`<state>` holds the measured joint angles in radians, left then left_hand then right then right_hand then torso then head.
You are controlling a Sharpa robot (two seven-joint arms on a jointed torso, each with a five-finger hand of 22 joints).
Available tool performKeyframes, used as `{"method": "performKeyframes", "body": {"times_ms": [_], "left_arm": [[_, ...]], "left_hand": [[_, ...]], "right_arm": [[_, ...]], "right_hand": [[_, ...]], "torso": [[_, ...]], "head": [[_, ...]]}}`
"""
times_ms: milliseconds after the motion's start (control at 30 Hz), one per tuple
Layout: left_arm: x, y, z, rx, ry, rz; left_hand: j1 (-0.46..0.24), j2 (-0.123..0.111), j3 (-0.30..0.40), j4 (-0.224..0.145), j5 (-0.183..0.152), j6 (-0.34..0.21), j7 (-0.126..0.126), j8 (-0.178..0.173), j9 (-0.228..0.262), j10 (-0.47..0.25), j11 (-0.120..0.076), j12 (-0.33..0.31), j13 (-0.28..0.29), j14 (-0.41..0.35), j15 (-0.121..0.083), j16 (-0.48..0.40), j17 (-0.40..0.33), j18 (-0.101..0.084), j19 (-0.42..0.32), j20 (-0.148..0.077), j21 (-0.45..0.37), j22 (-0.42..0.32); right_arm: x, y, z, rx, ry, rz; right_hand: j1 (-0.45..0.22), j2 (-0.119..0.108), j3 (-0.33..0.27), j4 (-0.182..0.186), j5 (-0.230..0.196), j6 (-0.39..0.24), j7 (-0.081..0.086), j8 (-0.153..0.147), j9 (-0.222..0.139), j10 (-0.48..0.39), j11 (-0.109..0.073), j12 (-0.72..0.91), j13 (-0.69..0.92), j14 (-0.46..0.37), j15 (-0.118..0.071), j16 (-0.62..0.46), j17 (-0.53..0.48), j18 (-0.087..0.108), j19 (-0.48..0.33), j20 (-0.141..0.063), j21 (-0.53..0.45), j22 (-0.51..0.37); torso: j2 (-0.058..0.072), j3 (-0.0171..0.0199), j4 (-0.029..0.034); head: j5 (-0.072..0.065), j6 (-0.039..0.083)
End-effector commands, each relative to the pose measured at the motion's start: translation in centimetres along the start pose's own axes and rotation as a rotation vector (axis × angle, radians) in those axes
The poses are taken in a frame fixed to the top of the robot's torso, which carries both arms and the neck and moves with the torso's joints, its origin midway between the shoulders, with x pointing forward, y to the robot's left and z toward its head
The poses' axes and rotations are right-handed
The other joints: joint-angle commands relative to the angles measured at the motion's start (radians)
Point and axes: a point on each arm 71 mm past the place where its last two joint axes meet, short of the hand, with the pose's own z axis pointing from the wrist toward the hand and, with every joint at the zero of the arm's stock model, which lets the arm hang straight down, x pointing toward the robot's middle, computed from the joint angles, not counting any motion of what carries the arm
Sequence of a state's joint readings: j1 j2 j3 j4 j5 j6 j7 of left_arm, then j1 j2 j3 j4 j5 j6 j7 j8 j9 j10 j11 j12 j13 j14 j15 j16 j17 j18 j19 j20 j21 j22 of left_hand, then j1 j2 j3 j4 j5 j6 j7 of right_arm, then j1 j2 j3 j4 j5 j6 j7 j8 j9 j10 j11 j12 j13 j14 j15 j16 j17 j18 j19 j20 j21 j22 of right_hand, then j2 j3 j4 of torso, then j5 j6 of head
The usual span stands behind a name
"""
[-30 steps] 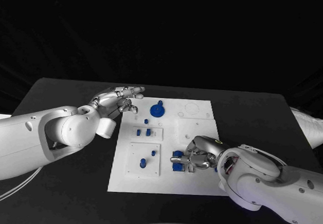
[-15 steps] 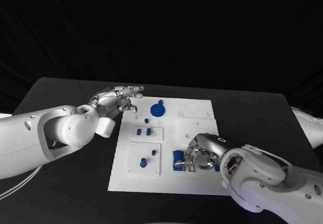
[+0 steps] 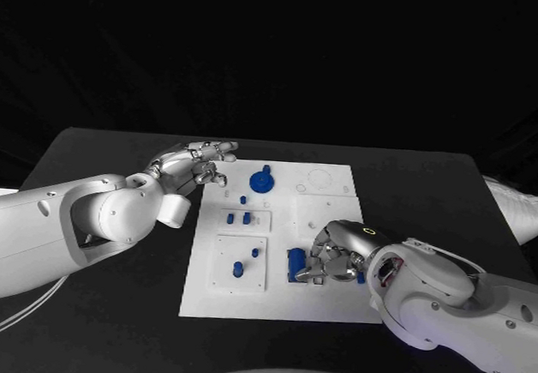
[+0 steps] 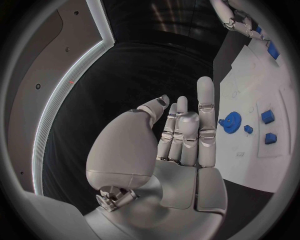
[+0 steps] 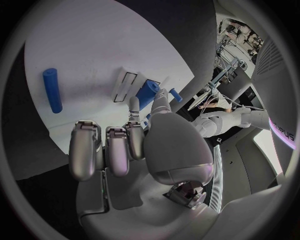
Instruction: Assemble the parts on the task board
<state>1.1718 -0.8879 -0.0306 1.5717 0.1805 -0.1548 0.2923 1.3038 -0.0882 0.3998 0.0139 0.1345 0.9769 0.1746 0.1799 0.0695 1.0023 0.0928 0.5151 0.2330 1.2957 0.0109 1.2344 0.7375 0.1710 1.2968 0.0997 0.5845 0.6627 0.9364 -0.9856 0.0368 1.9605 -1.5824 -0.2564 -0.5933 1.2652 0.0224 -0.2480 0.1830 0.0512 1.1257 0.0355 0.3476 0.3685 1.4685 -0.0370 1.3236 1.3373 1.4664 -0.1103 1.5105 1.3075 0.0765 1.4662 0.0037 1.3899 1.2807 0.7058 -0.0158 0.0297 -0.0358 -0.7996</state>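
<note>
The white task board [image 3: 322,306] lies in the middle of the black table. My right hand [image 3: 336,258] is low over its right half, and a finger and the thumb [image 5: 164,95] are beside a blue block [image 3: 296,264] [image 5: 148,93] at a white slot; the other fingers [image 5: 106,150] are curled. My left hand [image 3: 202,166] [image 4: 181,135] hovers at the board's far left corner, holding nothing, fingers stretched out. A blue gear [image 3: 262,183] [image 4: 232,121] sits just right of it. Small blue parts [image 3: 240,219] stand in the board's left panels, with more [image 3: 238,271] nearer the front.
A blue cylinder [image 5: 52,90] lies on the board beyond my right hand's fingers. A white bag-like object [image 3: 525,211] rests at the table's right edge. Bare black table [image 3: 123,155] surrounds the board on all sides.
My right hand has shifted slightly toward the front of the board and turned over the blue block, which now shows longer beside its fingers. The left hand has hardly moved.
</note>
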Motion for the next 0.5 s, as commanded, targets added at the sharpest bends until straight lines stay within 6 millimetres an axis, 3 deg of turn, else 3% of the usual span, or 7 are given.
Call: {"method": "performKeyframes", "body": {"times_ms": [33,167,300,500], "left_arm": [[0.24,-0.07,0.00,0.008,0.021,-0.003],[0.20,-0.08,0.00,0.007,0.020,-0.002],[0.15,-0.09,-0.04,0.007,0.019,-0.002],[0.07,-0.11,-0.08,0.007,0.017,-0.002]], "left_hand": [[-0.008,0.001,-0.002,0.005,0.000,-0.009,0.001,0.007,0.001,-0.008,0.001,0.006,0.001,-0.006,-0.001,0.003,-0.001,0.010,-0.001,0.007,-0.004,-0.001],[-0.008,0.001,-0.002,0.005,0.000,-0.009,0.001,0.007,0.001,-0.008,0.001,0.006,0.001,-0.006,-0.001,0.003,-0.001,0.010,-0.001,0.007,-0.004,-0.001],[-0.007,0.002,-0.001,0.004,0.000,-0.010,0.001,0.008,0.001,-0.008,0.001,0.007,0.001,-0.006,-0.001,0.003,-0.001,0.010,-0.001,0.007,-0.004,-0.002],[-0.007,0.002,-0.001,0.004,0.000,-0.010,0.001,0.008,0.001,-0.008,0.001,0.007,0.001,-0.006,-0.001,0.003,-0.001,0.010,-0.001,0.007,-0.004,-0.002]], "right_arm": [[0.07,-0.09,0.07,-0.001,0.011,-0.012],[0.10,-0.05,-0.05,-0.001,0.018,0.012],[0.14,-0.16,-0.15,0.002,0.030,0.025],[0.12,-0.24,-0.40,-0.009,0.039,0.046]], "right_hand": [[0.029,0.026,-0.001,-0.006,0.000,0.003,-0.003,-0.003,0.002,0.027,-0.005,0.002,0.050,0.085,0.004,0.007,0.163,-0.017,0.017,-0.005,0.004,0.002],[-0.015,0.023,-0.021,0.022,0.001,0.003,-0.003,-0.005,0.008,0.029,-0.005,0.006,0.055,0.085,0.005,0.007,0.164,-0.017,0.017,-0.004,0.005,0.005],[-0.015,0.014,-0.026,0.022,0.001,0.002,-0.003,-0.006,0.010,0.029,-0.005,0.005,0.054,0.085,0.005,0.007,0.163,-0.017,0.017,-0.004,0.005,0.004],[-0.039,-0.037,-0.047,0.040,-0.003,-0.002,-0.003,-0.009,0.017,0.026,-0.005,-0.003,0.050,0.084,0.004,0.004,0.158,-0.015,0.014,-0.005,0.000,-0.002]], "torso": [[-0.001,-0.0010,0.0002],[0.000,0.0000,0.0001],[0.000,-0.0005,-0.0002],[0.000,0.0000,0.0001]], "head": [[-0.001,0.000],[0.000,0.001],[0.001,0.000],[0.001,0.000]]}}
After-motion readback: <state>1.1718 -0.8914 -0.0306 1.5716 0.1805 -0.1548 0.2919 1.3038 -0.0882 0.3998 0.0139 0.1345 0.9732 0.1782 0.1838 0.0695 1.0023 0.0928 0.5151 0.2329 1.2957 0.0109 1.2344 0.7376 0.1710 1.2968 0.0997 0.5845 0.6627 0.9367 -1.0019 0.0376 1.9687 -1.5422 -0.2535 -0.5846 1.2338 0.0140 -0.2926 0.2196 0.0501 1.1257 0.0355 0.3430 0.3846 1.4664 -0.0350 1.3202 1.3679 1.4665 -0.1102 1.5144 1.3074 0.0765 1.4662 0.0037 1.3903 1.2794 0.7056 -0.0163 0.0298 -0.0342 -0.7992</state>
